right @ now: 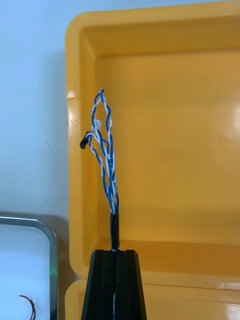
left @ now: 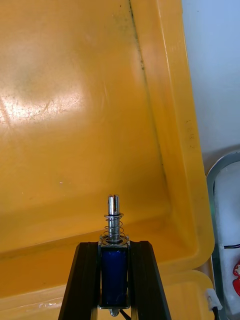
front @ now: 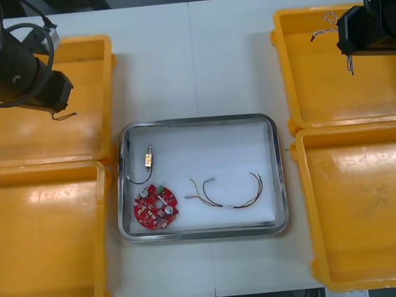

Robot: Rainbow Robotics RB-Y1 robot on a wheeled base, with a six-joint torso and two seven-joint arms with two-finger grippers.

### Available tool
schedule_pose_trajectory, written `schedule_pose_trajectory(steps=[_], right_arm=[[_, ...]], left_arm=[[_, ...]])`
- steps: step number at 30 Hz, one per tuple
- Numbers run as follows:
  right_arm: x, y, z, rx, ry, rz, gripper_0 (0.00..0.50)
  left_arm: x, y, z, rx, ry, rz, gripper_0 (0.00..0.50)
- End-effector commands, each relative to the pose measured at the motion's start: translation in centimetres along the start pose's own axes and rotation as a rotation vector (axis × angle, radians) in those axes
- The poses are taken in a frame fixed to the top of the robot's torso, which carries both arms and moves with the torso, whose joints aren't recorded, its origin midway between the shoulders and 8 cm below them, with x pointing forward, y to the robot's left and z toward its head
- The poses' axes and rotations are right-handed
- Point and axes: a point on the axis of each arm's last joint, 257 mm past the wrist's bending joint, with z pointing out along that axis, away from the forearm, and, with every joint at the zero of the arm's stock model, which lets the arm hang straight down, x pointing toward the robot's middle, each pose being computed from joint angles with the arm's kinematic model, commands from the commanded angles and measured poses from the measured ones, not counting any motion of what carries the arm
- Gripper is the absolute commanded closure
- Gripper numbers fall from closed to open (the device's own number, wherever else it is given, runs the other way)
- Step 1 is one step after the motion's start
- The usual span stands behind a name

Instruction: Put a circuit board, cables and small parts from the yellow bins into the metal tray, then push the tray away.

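Note:
My left gripper (left: 114, 250) is shut on a small metal part (left: 114, 235) with a blue body, a spring and a pin; it hangs over the far left yellow bin (front: 84, 61). Over the far right yellow bin (front: 303, 75), my right gripper (right: 115, 255) is shut on a twisted blue and white cable (right: 105, 150), whose loose end also trails beside the arm (front: 327, 27). The metal tray (front: 194, 123) in the middle holds a round red circuit board (front: 156, 207), a red and yellow cable (front: 229, 192) and a small metal part with a black wire (front: 148, 157).
Near left yellow bin (front: 46, 247) and near right yellow bin (front: 365, 209) lie bare inside. White table (front: 193, 58) stretches beyond the tray's far rim. The tray's rim (left: 220, 170) shows beside the left bin wall, and its corner (right: 45, 235) beside the right bin.

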Motion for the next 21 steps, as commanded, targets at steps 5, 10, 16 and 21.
schedule_pose_trajectory(steps=[5, 10, 16, 21], right_arm=[[1.3, 3.2, -1.9, -0.017, -0.029, -0.356, 0.5], [2.6, 6.1, -1.9, -0.035, -0.027, -0.548, 0.5], [5.8, 9.8, -1.0, -0.08, 0.022, -0.788, 0.5], [8.1, 11.8, -0.3, -0.139, 0.068, -0.924, 0.5]], left_arm=[[-1.0, -0.5, -1.1, 0.009, -0.038, 0.039, 0.5], [-1.1, -0.4, -1.2, 0.007, -0.039, 0.039, 0.499], [-1.1, -0.6, -1.2, 0.011, -0.038, 0.046, 0.5], [-1.0, -0.7, -1.2, 0.016, -0.038, 0.045, 0.499]])
